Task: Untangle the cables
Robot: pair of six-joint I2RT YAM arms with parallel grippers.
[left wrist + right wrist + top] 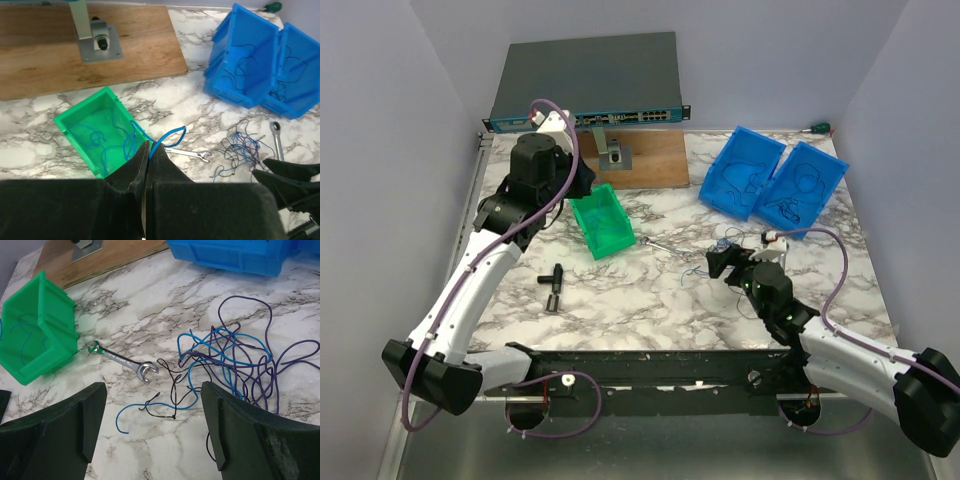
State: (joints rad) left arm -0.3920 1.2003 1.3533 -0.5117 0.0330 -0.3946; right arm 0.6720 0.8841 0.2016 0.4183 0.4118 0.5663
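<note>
Though partly binned, judged roughly midway. Noted left jaws clamped on blue strand (167,134) by green bin (80,104); right jaws spread wide above cables (235,355), 3 o'clock of wrench (122,361).

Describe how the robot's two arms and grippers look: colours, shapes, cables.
The left arm and right arm each have white shells on the long links, with black joints and bases. A thick purple cable runs along each. The left gripper and right gripper each have two black, matt, wedge-shaped fingers.
</note>
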